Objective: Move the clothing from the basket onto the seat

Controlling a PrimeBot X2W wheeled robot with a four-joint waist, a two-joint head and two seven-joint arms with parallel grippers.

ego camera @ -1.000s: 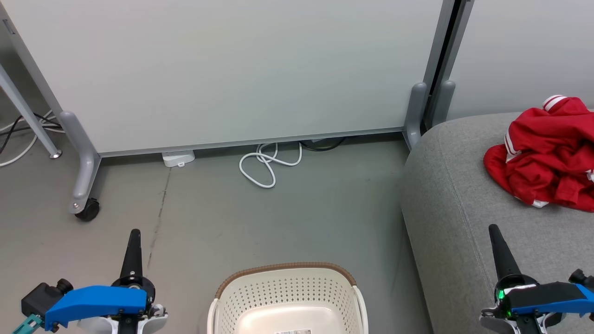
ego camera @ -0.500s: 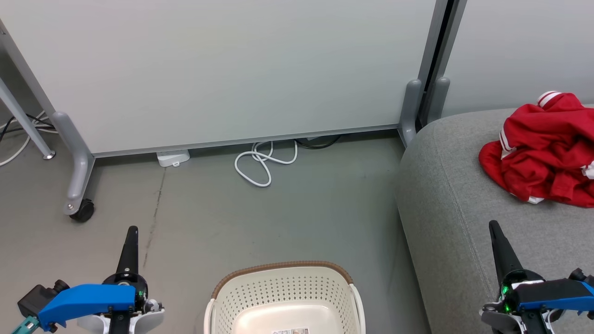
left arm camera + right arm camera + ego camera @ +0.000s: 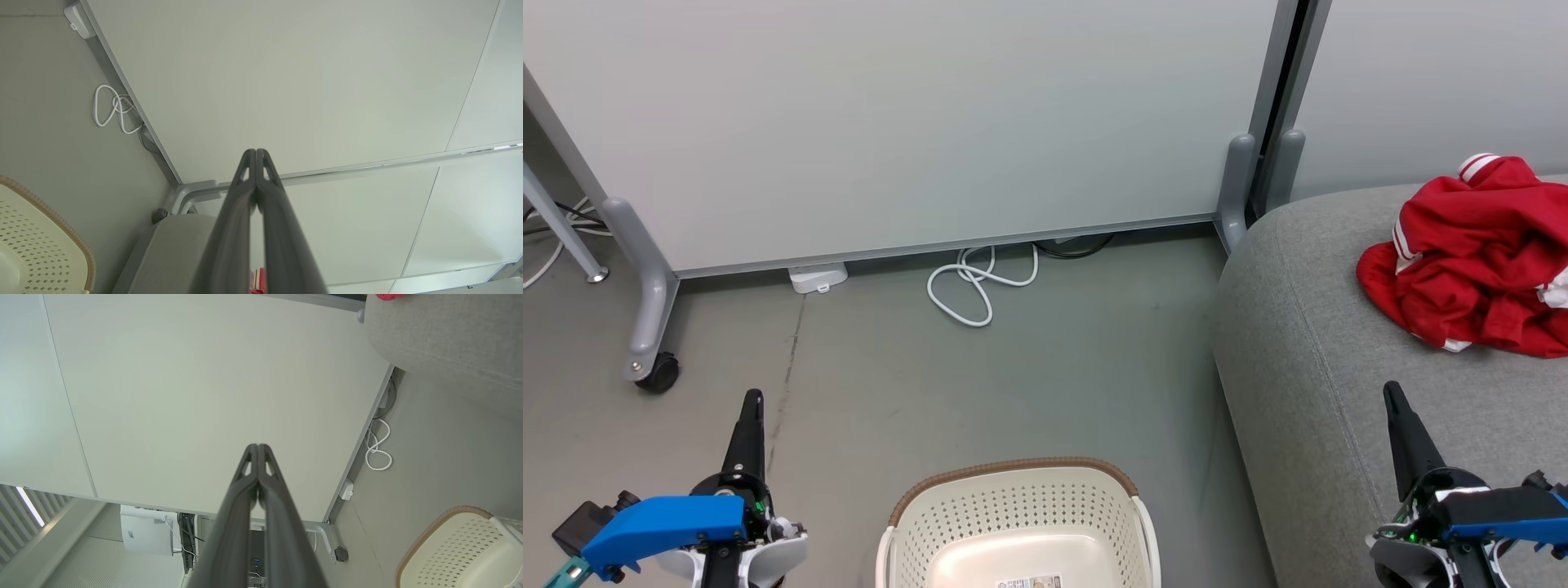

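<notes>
Head view: red clothing (image 3: 1470, 261) lies heaped on the grey seat (image 3: 1307, 343) at 3 o'clock; the cream basket (image 3: 1013, 498) stands on the floor at 6 o'clock.
Left wrist view: the left gripper (image 3: 255, 153) has its fingers pressed together.
Right wrist view: the right gripper (image 3: 258, 448) is likewise closed.

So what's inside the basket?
The basket shows a bare cream bottom with a small label. Its near part is past the picture's edge, unseen. The red clothing lies on the seat.

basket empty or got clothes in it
Empty as far as visible: in the head view the basket shows a bare cream floor, near part cut off. The clothing lies crumpled on the seat.
</notes>
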